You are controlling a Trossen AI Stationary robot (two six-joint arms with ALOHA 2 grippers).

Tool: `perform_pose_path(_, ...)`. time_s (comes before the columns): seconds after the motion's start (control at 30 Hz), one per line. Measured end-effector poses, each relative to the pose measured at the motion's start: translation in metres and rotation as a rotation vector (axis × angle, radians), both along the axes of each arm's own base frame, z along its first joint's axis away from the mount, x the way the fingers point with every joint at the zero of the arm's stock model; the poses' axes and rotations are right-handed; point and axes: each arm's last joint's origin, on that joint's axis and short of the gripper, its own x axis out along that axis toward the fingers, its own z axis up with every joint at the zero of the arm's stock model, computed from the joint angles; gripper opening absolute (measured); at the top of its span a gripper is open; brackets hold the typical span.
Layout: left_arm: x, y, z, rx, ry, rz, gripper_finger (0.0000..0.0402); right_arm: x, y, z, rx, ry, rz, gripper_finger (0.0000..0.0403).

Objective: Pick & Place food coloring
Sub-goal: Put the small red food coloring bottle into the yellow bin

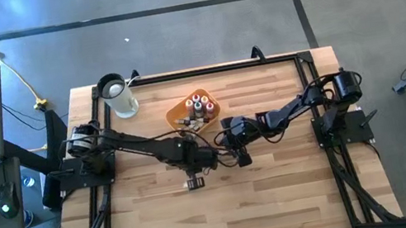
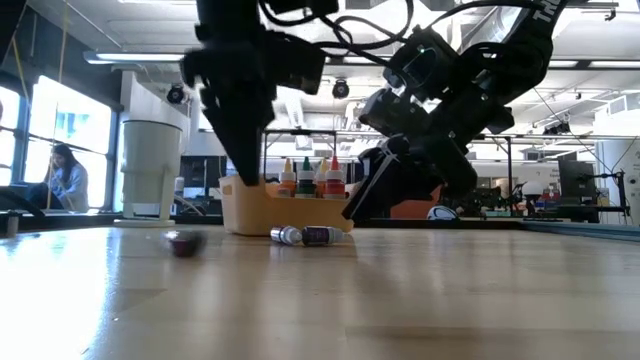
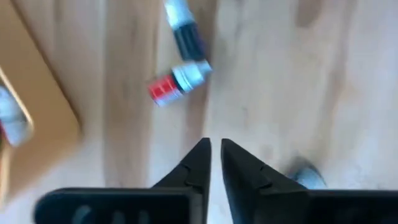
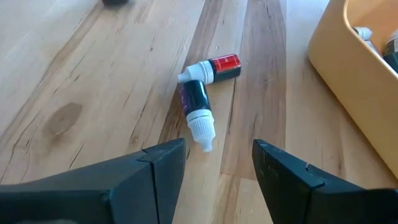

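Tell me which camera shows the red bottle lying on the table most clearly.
The right wrist view: the red bottle lies uncovered, cap against the dark bottle. The left wrist view shows it blurred. The low view shows only bottles lying by the tray, the red one not distinguishable. In the high view the arms hide it.

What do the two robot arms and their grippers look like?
Both arms are black, built of jointed segments, with loose black cables running along them. The left gripper has two dark, wedge-shaped fingers that taper to points. The right gripper has broader, flat dark fingers.
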Motion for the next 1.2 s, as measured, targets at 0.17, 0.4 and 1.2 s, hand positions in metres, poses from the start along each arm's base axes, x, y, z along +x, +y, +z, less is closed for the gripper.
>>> perform_pose_path(0.17,-0.005,-0.021,0.009,-0.116,0.045,-0.011,0.0087,-0.001,0.000,-0.001,-0.001,0.011,0.001,0.0181)
perform_pose_path(0.4,-0.018,-0.072,-0.002,-0.077,0.044,-0.073,0.0167,-0.001,0.000,-0.002,-0.002,0.021,0.002,0.0181)
perform_pose_path(1.2,-0.022,-0.075,-0.056,0.048,0.092,-0.035,0.0230,0.000,0.000,-0.001,-0.018,0.006,0.015,0.0181)
